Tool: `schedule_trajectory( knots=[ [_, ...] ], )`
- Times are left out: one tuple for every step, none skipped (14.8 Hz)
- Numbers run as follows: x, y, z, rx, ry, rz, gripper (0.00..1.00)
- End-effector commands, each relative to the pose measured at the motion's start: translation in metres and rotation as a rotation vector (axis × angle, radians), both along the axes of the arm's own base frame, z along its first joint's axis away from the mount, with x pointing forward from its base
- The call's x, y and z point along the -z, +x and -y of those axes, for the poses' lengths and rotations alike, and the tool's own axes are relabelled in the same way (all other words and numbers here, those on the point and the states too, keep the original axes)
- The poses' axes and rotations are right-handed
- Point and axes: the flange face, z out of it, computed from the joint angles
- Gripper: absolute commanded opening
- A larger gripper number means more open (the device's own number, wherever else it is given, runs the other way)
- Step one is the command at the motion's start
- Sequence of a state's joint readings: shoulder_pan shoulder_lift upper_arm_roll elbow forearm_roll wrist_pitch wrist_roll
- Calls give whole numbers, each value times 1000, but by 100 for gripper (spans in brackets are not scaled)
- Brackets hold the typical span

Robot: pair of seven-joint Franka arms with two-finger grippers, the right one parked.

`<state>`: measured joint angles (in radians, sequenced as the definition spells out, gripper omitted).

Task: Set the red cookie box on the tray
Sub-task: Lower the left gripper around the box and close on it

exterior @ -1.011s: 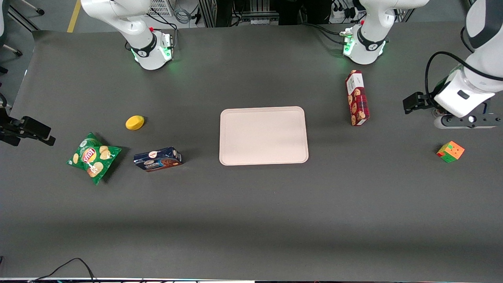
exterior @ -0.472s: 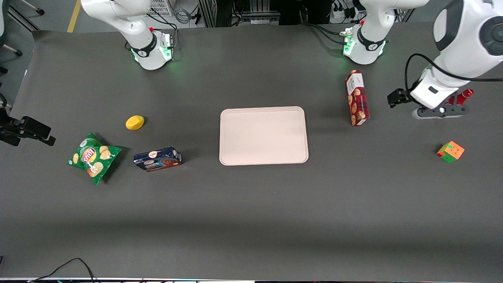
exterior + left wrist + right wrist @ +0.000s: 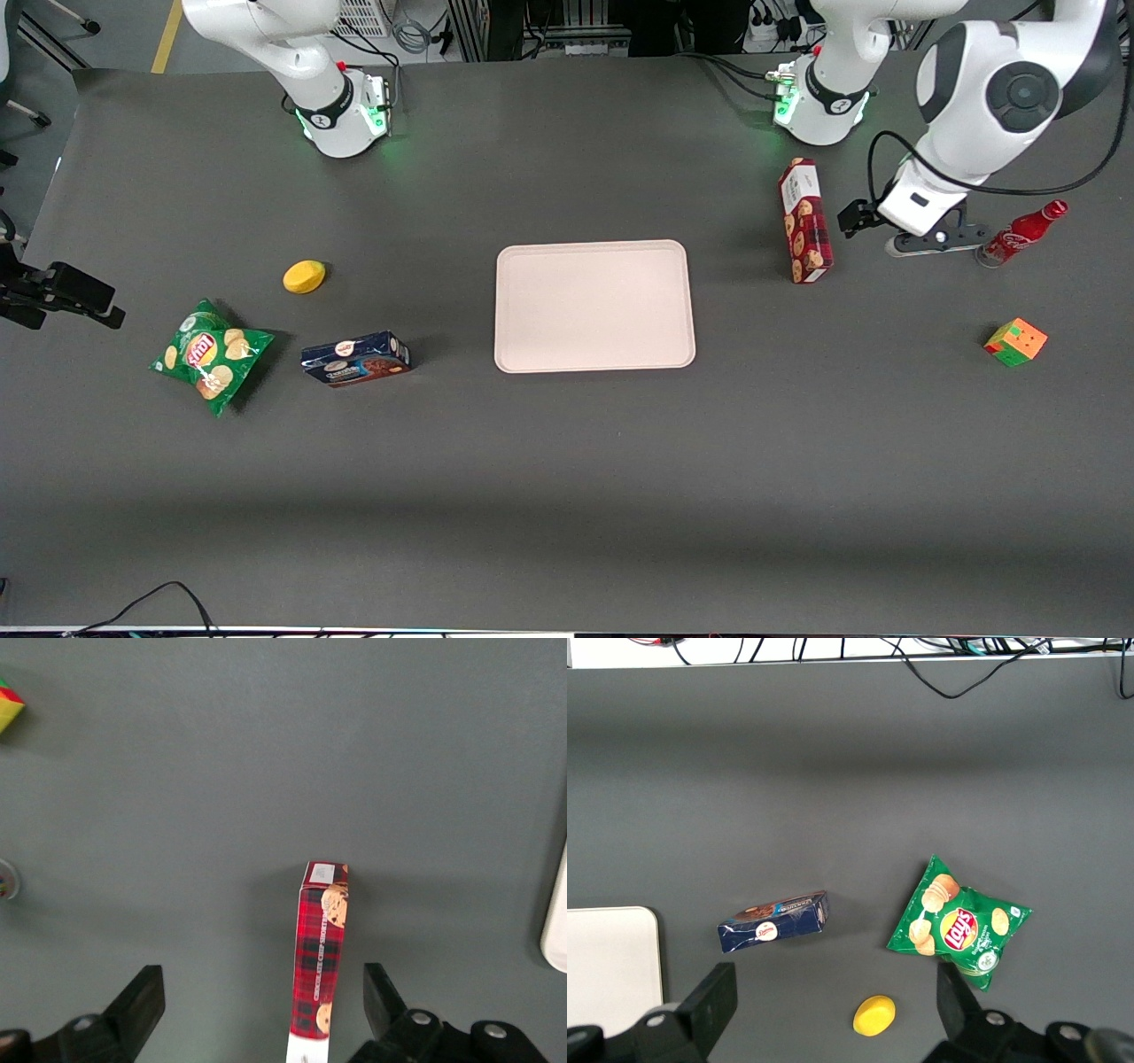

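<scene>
A: The front view looks steeply down from high up, taking in the whole desk [image 3: 567, 496] and both arm bases.

B: The left wrist view looks straight down past the claw [image 3: 264, 1014], close to the box [image 3: 320, 966], which the front view shares.

Your dark grey desk [image 3: 567, 496] carries the tray [image 3: 594, 306] at its middle. Toward the working arm's end you have the red cookie box [image 3: 804, 232], a red soda bottle [image 3: 1021, 234] and a colour cube [image 3: 1015, 342]; the gripper [image 3: 930, 244] hangs between box and bottle. Toward the parked arm's end lie a blue cookie box [image 3: 355, 359], a chip bag [image 3: 210, 354] and a yellow lemon [image 3: 304, 276].
</scene>
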<state>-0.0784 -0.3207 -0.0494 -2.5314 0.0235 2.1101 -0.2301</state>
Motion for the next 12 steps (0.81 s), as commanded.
schedule_trajectory(
  knots=[
    [33, -27, 10, 8, -2, 40, 100],
    [40, -30, 10, 5, -3, 43, 100],
    [46, -32, 11, -7, -3, 33, 100],
    [52, -33, 13, -25, -3, 16, 100],
    [58, -37, 19, -12, 0, 4, 100],
    [61, -38, 22, -8, 1, -5, 100],
    [68, -40, 24, -5, 2, -23, 100],
    [76, -41, 26, -31, -19, -47, 100],
    [82, -42, 29, -41, -31, -67, 100],
    [90, -44, 35, -23, -28, -85, 100],
    [95, -45, 38, -11, -28, -92, 100],
    [102, -45, 38, -1, -28, -103, 100]
  ],
)
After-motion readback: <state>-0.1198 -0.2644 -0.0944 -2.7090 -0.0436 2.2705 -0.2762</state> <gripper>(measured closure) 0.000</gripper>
